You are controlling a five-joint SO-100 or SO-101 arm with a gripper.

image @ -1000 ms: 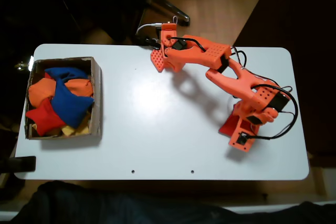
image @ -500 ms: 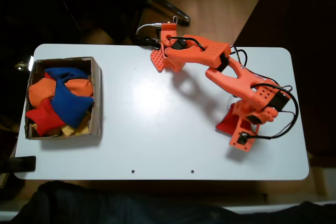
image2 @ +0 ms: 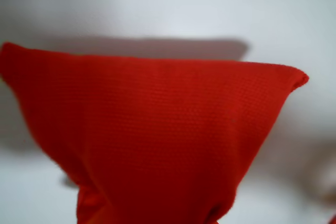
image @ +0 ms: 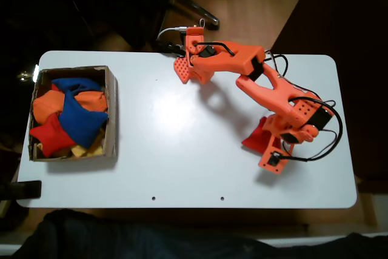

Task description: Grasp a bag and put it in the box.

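While pinching the red bag [image2: 157,145] at its lower edge, gripper [image: 262,144] hanging over the white table [image: 182,150], right side in the fixed view. Sitting far left: box [image: 111,110], holding blue and orange beanbags [image: 76,113].

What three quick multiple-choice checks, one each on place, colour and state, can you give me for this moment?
1. Where does the box sit in the fixed view?
A. left end of the table
B. right end
C. on the floor

2. What colour is the bag at the gripper?
A. blue
B. red
C. yellow

3. What is the bag's state?
A. lying in the box
B. flat on the table, untouched
C. pinched at its lower end

Answers:
1 A, the box stands by the table's left edge.
2 B, red fabric shows in the wrist view.
3 C, its cloth bunches at the bottom of the wrist view.
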